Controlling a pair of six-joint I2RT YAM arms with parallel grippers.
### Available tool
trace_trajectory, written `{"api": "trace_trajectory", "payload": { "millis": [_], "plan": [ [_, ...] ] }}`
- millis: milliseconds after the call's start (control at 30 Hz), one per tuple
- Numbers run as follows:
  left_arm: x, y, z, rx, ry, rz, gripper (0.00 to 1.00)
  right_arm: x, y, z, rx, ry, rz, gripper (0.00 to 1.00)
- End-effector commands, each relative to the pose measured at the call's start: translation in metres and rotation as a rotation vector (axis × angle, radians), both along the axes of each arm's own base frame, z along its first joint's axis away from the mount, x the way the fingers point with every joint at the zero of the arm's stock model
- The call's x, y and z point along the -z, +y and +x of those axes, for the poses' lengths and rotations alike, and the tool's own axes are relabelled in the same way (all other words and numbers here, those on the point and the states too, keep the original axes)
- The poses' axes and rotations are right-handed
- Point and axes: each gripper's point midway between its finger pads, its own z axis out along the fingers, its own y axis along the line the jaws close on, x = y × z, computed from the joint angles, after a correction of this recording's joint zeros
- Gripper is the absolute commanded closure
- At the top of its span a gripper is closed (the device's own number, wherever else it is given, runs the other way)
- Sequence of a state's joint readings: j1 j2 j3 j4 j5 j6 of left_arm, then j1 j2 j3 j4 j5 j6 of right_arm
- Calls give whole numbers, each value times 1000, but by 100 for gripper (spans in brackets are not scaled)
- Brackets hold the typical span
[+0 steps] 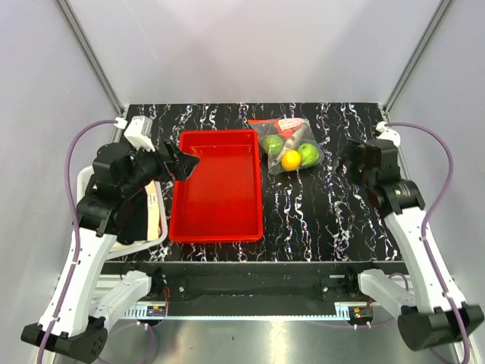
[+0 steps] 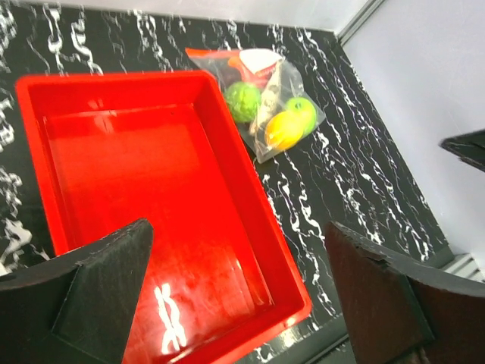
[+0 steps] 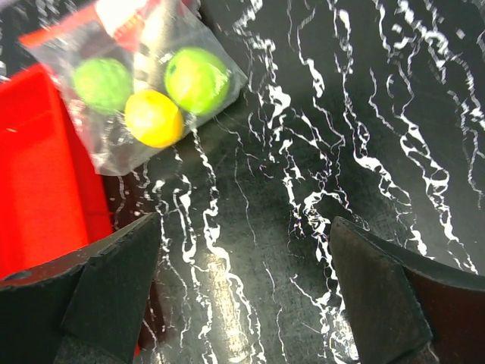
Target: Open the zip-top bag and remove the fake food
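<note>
Zip-top bag (image 1: 282,129) of fake food (image 1: 291,159) lies beside the red tray (image 1: 216,135), ahead-left of the nearer right gripper (image 3: 244,224), fingers spread wide and empty like those of the left gripper (image 2: 236,226).

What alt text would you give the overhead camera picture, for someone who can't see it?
A clear zip-top bag of fake food lies on a black marbled table, right of a red tray. Two robot arms flank them: the left gripper hangs over the tray's left rim, the right gripper is right of the bag, neither touching it.
</note>
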State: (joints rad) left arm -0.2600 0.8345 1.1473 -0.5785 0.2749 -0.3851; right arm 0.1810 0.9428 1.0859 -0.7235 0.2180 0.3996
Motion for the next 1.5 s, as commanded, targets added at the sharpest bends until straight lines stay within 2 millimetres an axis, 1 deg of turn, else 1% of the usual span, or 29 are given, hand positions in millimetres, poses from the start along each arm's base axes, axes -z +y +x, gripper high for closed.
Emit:
{"api": "trace_trajectory", "payload": {
  "millis": [0, 67, 100, 167, 200, 267, 300, 367, 400, 433, 467, 500, 533, 567, 667, 833, 933, 1067, 1100, 1167, 1200, 1233, 1267, 1300, 1333, 1367, 1400, 1433, 1467],
  "plan": [
    [8, -8, 2, 21, 44, -44, 1, 1, 8, 38, -6, 2, 5, 0],
    [11, -10, 3, 28, 53, -56, 1, -6, 22, 60, -77, -32, 16, 0],
    [15, -11, 5, 24, 63, -54, 1, 8, 31, 74, -116, 4, 19, 0],
    [18, -12, 8, 23, 77, -60, 1, 6, 52, 96, -225, -24, 47, 0],
    [20, -14, 11, 28, 83, -63, 1, 25, 62, 109, -259, 22, 64, 0],
    [22, -20, 13, 56, 96, -75, 1, 26, 84, 129, -358, 7, 93, 0],
    [22, -22, 14, 68, 101, -78, 1, 50, 98, 138, -391, 63, 86, 0],
    [25, -28, 18, 93, 120, -84, 1, 53, 113, 155, -426, 66, 35, 0],
    [27, -30, 19, 98, 129, -86, 1, 71, 123, 161, -442, 107, 22, 0],
    [31, -31, 20, 102, 141, -87, 1, 66, 133, 168, -464, 97, 48, 1],
    [31, -34, 21, 112, 142, -89, 1, 67, 140, 172, -480, 102, 80, 0],
    [32, -35, 22, 117, 147, -89, 1, 80, 146, 178, -482, 131, 105, 4],
    [35, -36, 23, 119, 156, -89, 1, 72, 156, 184, -492, 119, 144, 8],
    [35, -37, 23, 123, 157, -90, 1, 78, 161, 188, -496, 133, 159, 10],
    [38, -40, 24, 133, 166, -94, 1, 77, 176, 199, -500, 108, 165, 19],
    [42, -46, 24, 145, 179, -117, 2, 78, 214, 202, -617, 106, 322, 45],
    [41, -51, 24, 156, 180, -140, 2, 90, 220, 201, -628, 132, 346, 51],
    [38, -59, 26, 175, 175, -160, 2, 116, 214, 190, -625, 194, 341, 50],
    [39, -61, 28, 176, 179, -163, 2, 131, 207, 182, -609, 230, 334, 50],
    [38, -64, 28, 189, 178, -169, 3, 137, 195, 176, -592, 244, 325, 49],
    [37, -66, 28, 191, 177, -174, 3, 153, 177, 170, -552, 279, 316, 48],
    [39, -69, 29, 200, 181, -173, 3, 158, 165, 167, -528, 290, 308, 48],
    [39, -71, 28, 207, 181, -175, 3, 148, 153, 163, -505, 275, 304, 48],
    [38, -71, 29, 207, 181, -176, 3, 161, 125, 155, -438, 308, 295, 48],
    [40, -74, 28, 215, 186, -177, 3, 159, 113, 150, -408, 303, 282, 48],
    [40, -75, 29, 217, 183, -175, 3, 140, 100, 145, -388, 260, 259, 48],
    [39, -76, 29, 222, 182, -178, 3, 143, 83, 136, -354, 275, 197, 46],
    [40, -77, 29, 225, 183, -176, 3, 134, 74, 134, -334, 259, 156, 45],
    [40, -78, 30, 228, 183, -176, 3, 115, 70, 132, -335, 213, 130, 42]
  ]
}}
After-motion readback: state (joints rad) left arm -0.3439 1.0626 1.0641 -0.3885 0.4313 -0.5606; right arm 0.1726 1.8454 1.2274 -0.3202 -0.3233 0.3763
